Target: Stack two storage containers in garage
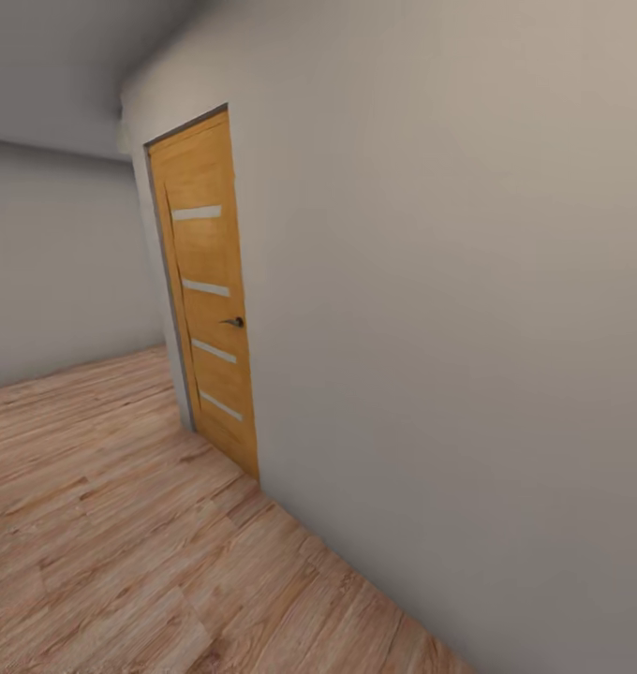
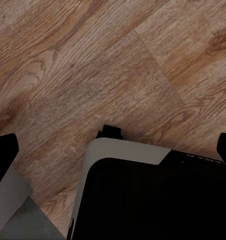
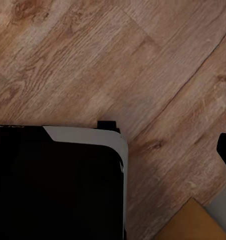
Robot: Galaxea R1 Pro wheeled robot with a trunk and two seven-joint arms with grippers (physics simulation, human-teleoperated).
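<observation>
1. Although each wrist camera looks straight down, I cannot tell whether either claw is open or shut. In the left wrist view, dark fingertips (image 2: pixel 4 150) poke in at the frame's edges with nothing between them. In the right wrist view, one dark tip (image 3: pixel 225 150) shows at the edge, so that claw's state is just as unclear.

2. Below both claws sits the robot's own base (image 2: pixel 142 195), a black body with a rounded pale-grey rim, smooth and matte. It also shows in the right wrist view (image 3: pixel 58 185).

3. Outward from the base spreads a light wood-plank floor (image 1: pixel 122 543), with warm brown swirling grain and visible board seams.

4. In the head view, a wooden door (image 1: pixel 211 300) stands at about ten o'clock. It is honey-coloured, shut, crossed by four pale horizontal stripes, and carries a small dark handle (image 1: pixel 233 321). It is set in a plain, flat off-white wall (image 1: pixel 468 328) running from twelve o'clock down to four o'clock.

5. Neither storage container appears here, so I cannot place them. The wood planks suggest a hallway rather than the concrete-floored garage.

6. I judge the robot to be in transit empty-handed. As far as these views show, no container is carried, and the stacking remains to be done.
</observation>
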